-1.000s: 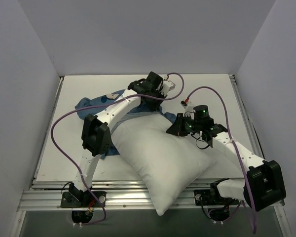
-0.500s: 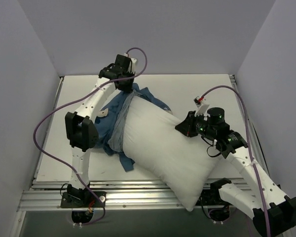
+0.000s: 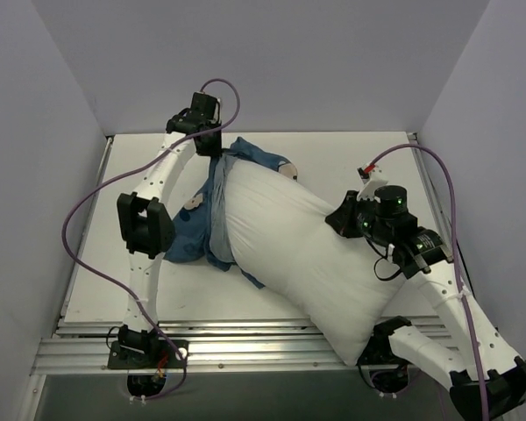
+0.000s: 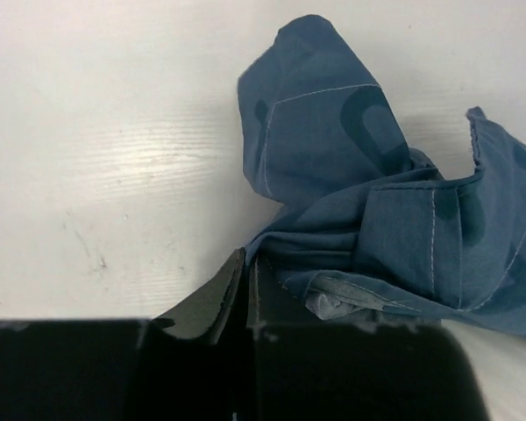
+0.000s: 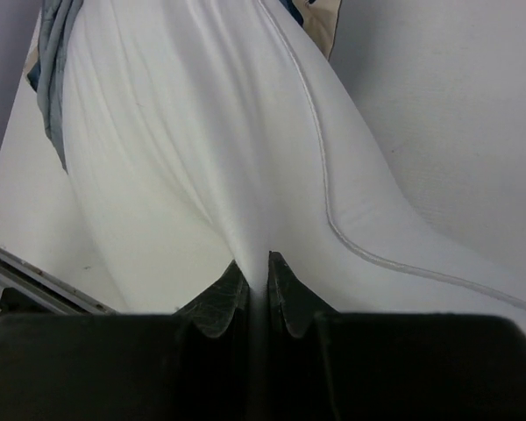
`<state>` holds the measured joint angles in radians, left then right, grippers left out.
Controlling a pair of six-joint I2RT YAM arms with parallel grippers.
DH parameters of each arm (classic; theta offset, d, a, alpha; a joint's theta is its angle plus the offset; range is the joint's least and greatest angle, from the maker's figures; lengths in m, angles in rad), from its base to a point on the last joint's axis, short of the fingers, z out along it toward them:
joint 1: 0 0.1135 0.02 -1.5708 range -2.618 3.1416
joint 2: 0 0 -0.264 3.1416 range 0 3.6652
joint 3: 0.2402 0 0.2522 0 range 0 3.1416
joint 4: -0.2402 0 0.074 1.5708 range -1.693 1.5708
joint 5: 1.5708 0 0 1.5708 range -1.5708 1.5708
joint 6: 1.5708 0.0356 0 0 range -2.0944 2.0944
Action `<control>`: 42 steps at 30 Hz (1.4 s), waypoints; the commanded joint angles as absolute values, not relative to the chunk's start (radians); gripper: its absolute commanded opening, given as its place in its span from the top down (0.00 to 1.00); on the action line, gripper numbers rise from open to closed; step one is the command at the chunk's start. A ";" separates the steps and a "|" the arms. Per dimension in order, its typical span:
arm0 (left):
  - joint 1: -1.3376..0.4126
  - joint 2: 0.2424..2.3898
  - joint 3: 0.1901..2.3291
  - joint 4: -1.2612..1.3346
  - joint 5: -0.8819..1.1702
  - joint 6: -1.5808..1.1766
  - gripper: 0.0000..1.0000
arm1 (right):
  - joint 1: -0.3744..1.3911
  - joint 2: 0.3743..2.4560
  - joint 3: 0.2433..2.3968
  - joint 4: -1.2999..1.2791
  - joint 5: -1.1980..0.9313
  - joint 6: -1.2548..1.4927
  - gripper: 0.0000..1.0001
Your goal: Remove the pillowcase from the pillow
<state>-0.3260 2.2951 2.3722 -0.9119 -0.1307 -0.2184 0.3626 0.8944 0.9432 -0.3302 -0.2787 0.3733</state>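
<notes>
The white pillow (image 3: 298, 250) lies slantwise across the table, its near corner hanging over the front edge. The blue pillowcase (image 3: 202, 230) is bunched round the pillow's far-left end and trails onto the table. At the back, my left gripper (image 3: 217, 151) is shut on a fold of the pillowcase (image 4: 359, 193); its fingertips (image 4: 245, 263) meet at the cloth's edge. My right gripper (image 3: 337, 221) is shut on a pinch of the pillow (image 5: 202, 132) on its right side, with white cloth squeezed between the gripper's (image 5: 258, 260) jaws. A strip of pillowcase (image 5: 53, 53) shows at the pillow's far end.
The white table (image 3: 359, 158) is boxed in by grey walls on the left, back and right. A metal rail (image 3: 237, 344) runs along its front edge by the arm bases. Purple cables (image 3: 88, 228) loop off both arms.
My left gripper has swung back and to the left with the pillowcase, baring more of the pillow. My right gripper has moved right with its pinch, and the pillow has turned and slid with it.
</notes>
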 commanded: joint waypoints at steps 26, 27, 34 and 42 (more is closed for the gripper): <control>-0.566 1.115 0.985 -0.460 -0.133 -0.471 0.15 | 0.777 1.198 1.126 -0.212 0.135 0.157 0.02; -0.569 1.115 0.976 -0.466 -0.129 -0.469 0.15 | 0.834 1.207 1.120 -0.207 0.147 0.144 0.01; -0.592 1.108 0.890 -0.397 -0.072 -0.505 0.16 | 0.943 1.310 1.051 -0.134 0.167 0.118 0.00; -0.600 1.054 0.827 -0.266 -0.023 -0.538 0.15 | 0.936 1.399 0.966 -0.075 0.190 0.120 0.02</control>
<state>-0.5900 1.1053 0.8440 -0.3946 -0.0692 -0.5144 0.9428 1.3586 1.0035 -0.0856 0.1627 0.1215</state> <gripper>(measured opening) 0.842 0.984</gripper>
